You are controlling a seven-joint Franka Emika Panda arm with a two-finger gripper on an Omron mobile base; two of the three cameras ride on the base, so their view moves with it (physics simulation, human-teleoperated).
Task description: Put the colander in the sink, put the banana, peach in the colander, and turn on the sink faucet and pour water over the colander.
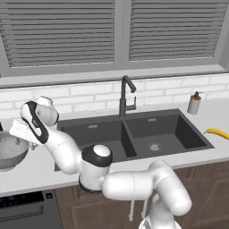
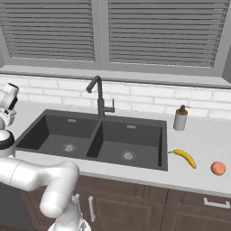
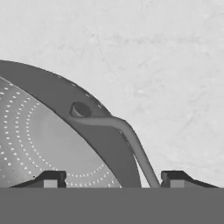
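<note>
1. In the left base view we found the colander (image 1: 10, 153) on the tabletop (image 1: 36, 172) left of the sink (image 1: 134, 134), with the arm reaching over its right rim.
2. In the hand view, the pincer (image 3: 113, 179) straddled the colander's rim and side handle (image 3: 131, 140); one fingertip (image 3: 51, 179) stood inside the bowl, the other outside.
3. The jaws stood apart on either side of the rim; we could not tell whether they gripped it.
4. The right base view showed the banana (image 2: 185, 158) and peach (image 2: 218, 168) lying apart on the tabletop right of the sink, near a soap dispenser (image 2: 180, 118).
5. The sink faucet (image 1: 126, 96) stood behind the divider, with both basins empty.
</note>
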